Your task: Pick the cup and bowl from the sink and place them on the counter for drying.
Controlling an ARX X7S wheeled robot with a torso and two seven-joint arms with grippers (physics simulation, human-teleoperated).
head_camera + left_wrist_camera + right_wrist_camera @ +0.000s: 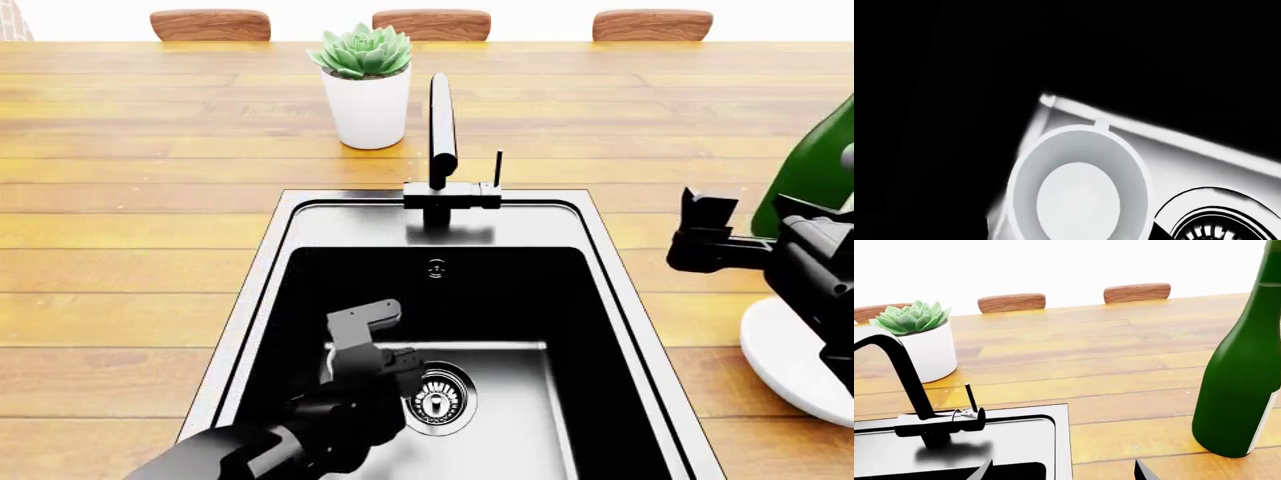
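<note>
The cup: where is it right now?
The cup is on the sink floor near the drain, seen only in the left wrist view; in the head view the left gripper hides it.

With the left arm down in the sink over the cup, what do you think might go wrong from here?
The cup stands close to the sink wall, so the left gripper may scrape the wall or tip the cup while closing. The head view hides the cup behind the arm, so alignment is hard to check. On the counter, the green bottle stands near the bowl, crowding the right gripper.
</note>
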